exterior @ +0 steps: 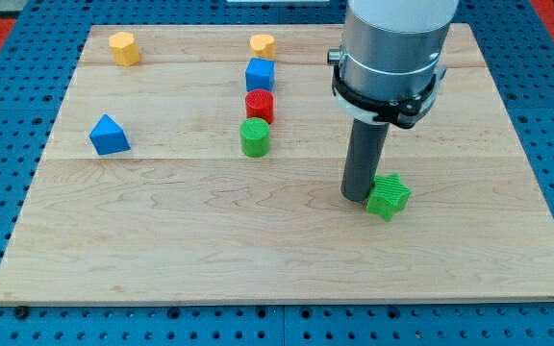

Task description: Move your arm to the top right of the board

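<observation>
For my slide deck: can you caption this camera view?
My tip rests beside the green star block on the wooden board, with the top right corner yet to be reached.

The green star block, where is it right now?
The green star-shaped block sits right of centre on the wooden board, touching my tip on the tip's right, far from the green cylinder.

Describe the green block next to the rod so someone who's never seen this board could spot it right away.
Start at the wooden board and find the big grey arm on the view's right. Follow its dark rod down to my tip; the green star-shaped block sits right against it on the view's right. The other green block, a cylinder, stands mid-board under a red one.
</observation>
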